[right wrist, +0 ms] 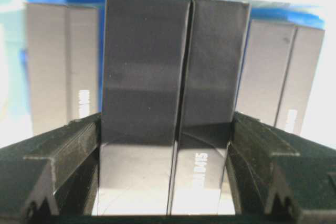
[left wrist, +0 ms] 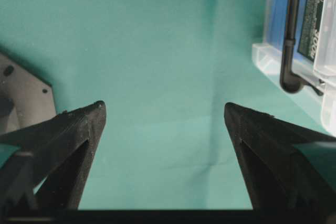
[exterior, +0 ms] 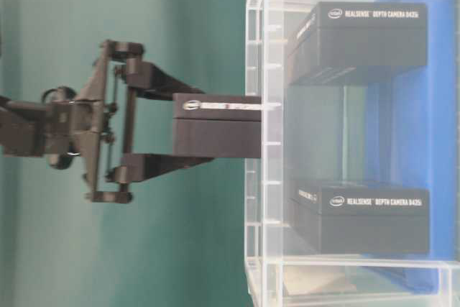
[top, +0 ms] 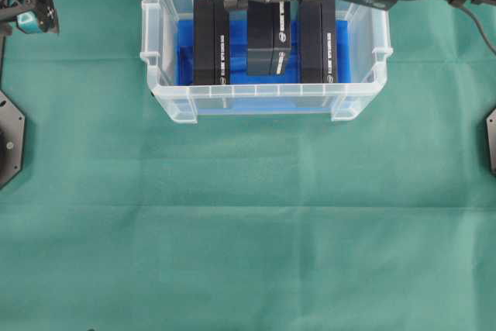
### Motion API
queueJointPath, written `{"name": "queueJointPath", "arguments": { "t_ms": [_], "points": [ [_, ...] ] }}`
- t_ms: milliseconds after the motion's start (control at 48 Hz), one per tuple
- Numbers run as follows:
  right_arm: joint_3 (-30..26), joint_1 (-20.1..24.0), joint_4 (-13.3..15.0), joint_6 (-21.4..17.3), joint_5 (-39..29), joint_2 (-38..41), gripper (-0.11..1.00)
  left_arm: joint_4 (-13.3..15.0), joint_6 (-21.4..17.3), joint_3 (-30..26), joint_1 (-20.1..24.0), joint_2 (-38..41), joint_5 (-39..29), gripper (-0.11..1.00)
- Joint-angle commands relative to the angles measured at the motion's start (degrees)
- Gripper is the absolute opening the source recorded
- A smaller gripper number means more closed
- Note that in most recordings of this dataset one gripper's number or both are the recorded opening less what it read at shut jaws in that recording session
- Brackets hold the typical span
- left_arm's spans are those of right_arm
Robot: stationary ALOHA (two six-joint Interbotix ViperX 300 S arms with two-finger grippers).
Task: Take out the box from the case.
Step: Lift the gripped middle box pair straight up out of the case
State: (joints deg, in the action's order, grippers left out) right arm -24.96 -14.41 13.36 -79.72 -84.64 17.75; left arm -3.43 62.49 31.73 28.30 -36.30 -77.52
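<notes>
Box [top: 269, 38]: black, upright, long axis vertical, clamped between the right claw [exterior: 118, 150] fingers, partly raised above the case [top: 263, 100] rim, two boxes flanking. Left claw [left wrist: 163, 124]: released, spread wide, well apart over the counter [top: 248, 230].

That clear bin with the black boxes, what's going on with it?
The right claw is shut on the middle black box and has it raised partly above the clear case. Two other black boxes, left and right, stand inside on the blue lining. The left claw hangs open over the green cloth, holding nothing.
</notes>
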Motion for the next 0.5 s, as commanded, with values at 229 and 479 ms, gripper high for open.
{"name": "queueJointPath", "arguments": {
  "t_ms": [229,479],
  "points": [
    [-7.91,0.44,0.88,1.23,-4.92,-3.34,0.68,-0.18,0.09,-0.97,0.18,0.00,0.35,0.99],
    [-10.20,0.62,1.49,1.76,-6.68,-3.34,0.68,-0.18,0.09,-0.97,0.18,0.00,0.35,0.99]
  ]
}}
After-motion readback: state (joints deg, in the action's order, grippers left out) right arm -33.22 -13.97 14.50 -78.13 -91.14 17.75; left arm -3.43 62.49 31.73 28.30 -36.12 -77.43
